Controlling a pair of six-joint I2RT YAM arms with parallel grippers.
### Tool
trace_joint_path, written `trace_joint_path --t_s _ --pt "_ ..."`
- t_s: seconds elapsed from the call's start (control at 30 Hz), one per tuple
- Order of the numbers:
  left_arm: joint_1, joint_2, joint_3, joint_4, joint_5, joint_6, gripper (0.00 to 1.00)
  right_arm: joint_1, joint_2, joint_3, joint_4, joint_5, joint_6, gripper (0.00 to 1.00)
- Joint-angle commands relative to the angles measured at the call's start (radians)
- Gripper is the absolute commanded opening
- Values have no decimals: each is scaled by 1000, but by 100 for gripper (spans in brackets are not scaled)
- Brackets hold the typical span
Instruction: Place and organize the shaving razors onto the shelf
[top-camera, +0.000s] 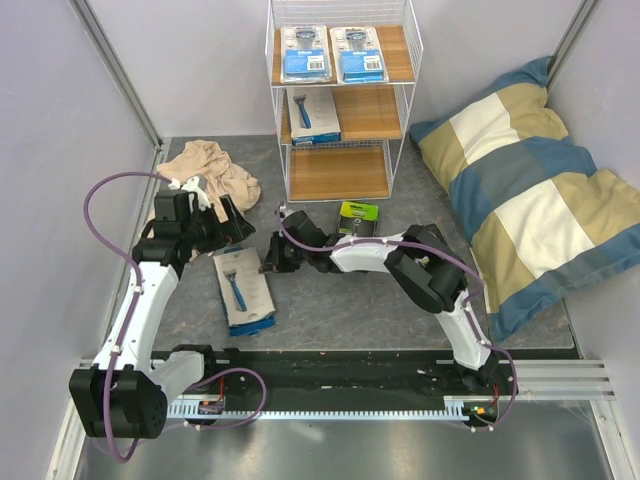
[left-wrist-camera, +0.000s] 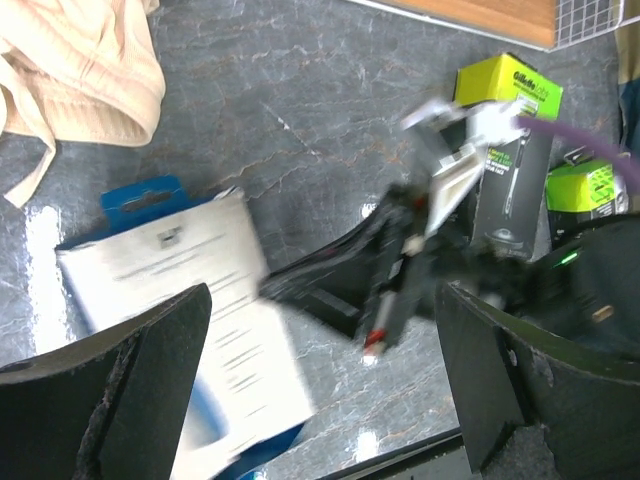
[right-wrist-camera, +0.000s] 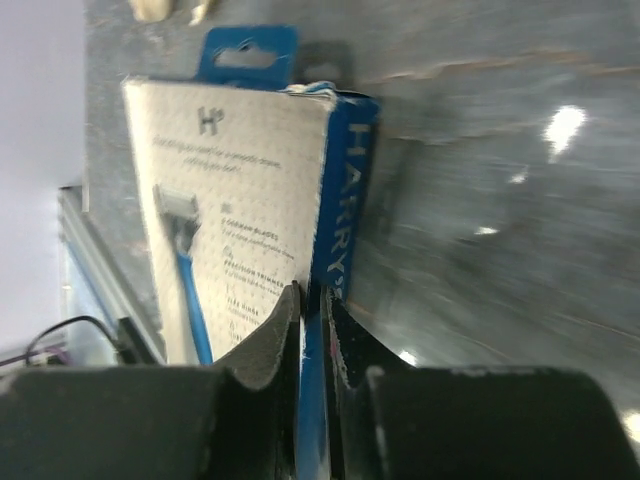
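Right end effector (top-camera: 271, 260) is clamping narrow on the right edge of a white pack (top-camera: 243, 292). In the right wrist view the fingers (right-wrist-camera: 262, 345) are sitting almost together, with the pack's blue "HARRY'S" side panel (right-wrist-camera: 345, 200) between them. The pack is lying left of centre on the bench (top-camera: 400, 300), face up, with a blue razor printed on it. Can't tell whether it's lifting off the surface; the left wrist view is blurring there.

Left end effector (top-camera: 232, 222) is standing wide open, gripping nothing, and hovering just far-left of that pack. In its own view both fingers (left-wrist-camera: 150, 380) are framing the pack (left-wrist-camera: 190, 290) and the right arm's wrist.

Shelf (top-camera: 340, 172) is standing at the far centre of the bench:
- The top board is carrying two white-and-blue blister cards (top-camera: 305, 52) side by side.
- The middle board is carrying a second white pack (top-camera: 313, 115), towards the left.

A black-and-green box (top-camera: 358, 217) is lying on the bench just near of the shelf, beside the right arm. The left wrist view is showing another green box (left-wrist-camera: 585, 185) next to it, partly hidden.

A beige cloth (top-camera: 210, 170) is lying far left, and a striped pillow (top-camera: 530, 190) is leaning at the right.
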Motion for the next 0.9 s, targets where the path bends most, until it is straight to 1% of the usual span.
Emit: trace_joint_path --t_s 0.0,0.13,0.37,0.53,0.7,0.73,0.83,0.87 --pt "6 -11 -27 0 5 31 100 -73 -46 -107 -226 109 -163 11" --pt "6 6 -61 11 32 4 99 -104 -101 -179 -262 95 -206 11" --pt "5 33 -142 33 55 -72 93 -113 -207 -315 -276 93 -230 11" --pt "2 44 -165 46 78 -99 92 -113 -226 -339 -272 90 -231 12" --pt "-14 43 -173 104 150 -134 92 -113 -255 -323 -282 87 -232 12" --pt "-21 41 -168 112 153 -142 92 -113 -264 -317 -286 87 -232 12" --pt "-89 50 -136 129 135 -154 92 -113 -285 -294 -305 79 -235 12" --pt "-139 65 -124 128 98 -158 92 -113 -292 -287 -306 78 -235 12"
